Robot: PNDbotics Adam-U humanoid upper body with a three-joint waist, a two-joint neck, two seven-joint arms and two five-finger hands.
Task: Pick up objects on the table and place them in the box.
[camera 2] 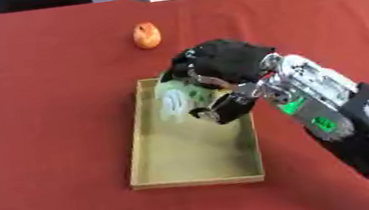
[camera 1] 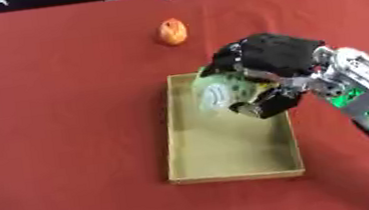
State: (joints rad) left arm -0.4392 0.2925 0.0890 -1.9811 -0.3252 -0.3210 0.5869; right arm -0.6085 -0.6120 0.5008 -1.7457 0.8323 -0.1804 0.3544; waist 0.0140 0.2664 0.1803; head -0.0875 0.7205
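One pale green, rounded object [camera 1: 219, 92] curled in my right hand [camera 1: 267, 66] above shallow tan box [camera 1: 231, 171]; I'd lower before uncurling.

The table [camera 1: 58, 122] is covered with a red cloth. A flat, open box [camera 1: 228, 147] of a pale yellow-green colour is set on it near the middle. A small orange thing [camera 1: 172, 31] is laid on the cloth farther back, well apart from the box.

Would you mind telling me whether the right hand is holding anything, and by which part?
The right hand holds a pale green rounded object over the far end of the box, its fingers curled round the object's right side.
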